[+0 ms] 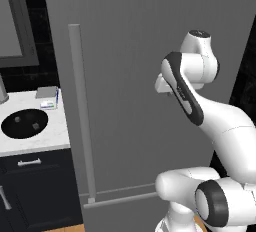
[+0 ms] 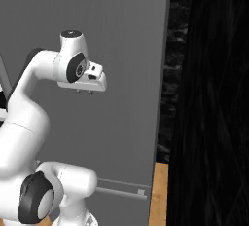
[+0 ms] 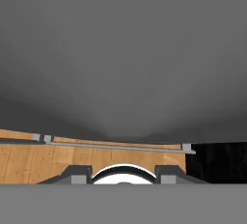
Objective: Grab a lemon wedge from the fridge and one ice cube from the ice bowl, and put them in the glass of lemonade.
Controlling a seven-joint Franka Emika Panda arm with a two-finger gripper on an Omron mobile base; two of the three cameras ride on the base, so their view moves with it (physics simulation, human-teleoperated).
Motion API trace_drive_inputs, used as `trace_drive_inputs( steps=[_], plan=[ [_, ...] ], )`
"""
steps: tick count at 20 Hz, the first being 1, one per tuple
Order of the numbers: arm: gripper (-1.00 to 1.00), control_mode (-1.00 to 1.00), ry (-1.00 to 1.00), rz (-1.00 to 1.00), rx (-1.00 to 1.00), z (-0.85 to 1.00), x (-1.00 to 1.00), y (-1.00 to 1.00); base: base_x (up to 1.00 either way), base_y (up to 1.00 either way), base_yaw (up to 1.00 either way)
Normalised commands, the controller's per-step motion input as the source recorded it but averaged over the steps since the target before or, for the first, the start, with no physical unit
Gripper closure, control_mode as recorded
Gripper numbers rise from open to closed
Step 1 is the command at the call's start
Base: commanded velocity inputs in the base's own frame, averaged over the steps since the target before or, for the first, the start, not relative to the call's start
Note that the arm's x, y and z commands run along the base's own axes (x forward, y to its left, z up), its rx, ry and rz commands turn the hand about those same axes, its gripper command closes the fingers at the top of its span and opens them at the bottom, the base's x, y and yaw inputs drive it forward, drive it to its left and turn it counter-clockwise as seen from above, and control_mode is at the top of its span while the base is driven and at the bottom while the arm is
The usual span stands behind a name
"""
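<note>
Closed fridge (image 1: 130, 76), ice bowl (image 1: 24, 124) on counter in left view, fingers (image 3: 123, 175) parted, empty

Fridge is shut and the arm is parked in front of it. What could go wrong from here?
1. The fridge door is closed, and the gripper points down beside the door face, well away from the vertical handle; reaching it likely needs a wide swing that could scrape the door.
2. The ice bowl sits on the counter near that handle; the swing or door could disturb it.

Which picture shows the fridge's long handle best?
The left base view: the fridge handle runs top to bottom, fully seen. The right base view catches a sliver at its left edge; the hand view shows mostly plain door.
</note>
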Motion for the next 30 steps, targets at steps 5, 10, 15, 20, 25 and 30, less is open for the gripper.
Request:
trace_drive_inputs(
  steps=[5, 10, 15, 20, 25, 30],
  plan=[
    [-1.00, -1.00, 0.09, 0.00, 0.00, -0.10, -0.26, 0.00, 0.00, 0.00, 0.00],
    [-1.00, -1.00, 0.14, -0.01, 0.00, -0.46, -0.92, 0.00, 0.00, 0.00, 0.00],
    [-1.00, -1.00, -0.03, 0.00, 0.00, -0.15, -0.45, 0.08, 0.00, 0.00, 0.00],
    [-1.00, 1.00, 0.00, 0.00, 0.00, 0.00, 0.00, 0.01, -0.01, 0.12, -0.01],
    [-1.00, 1.00, 0.00, 0.00, 0.00, 0.00, 0.00, 0.00, -0.24, 1.00, -0.09],
    [-1.00, 1.00, 0.00, 0.00, 0.00, 0.00, 0.00, 0.00, -0.31, 0.91, -0.32]
  ],
)
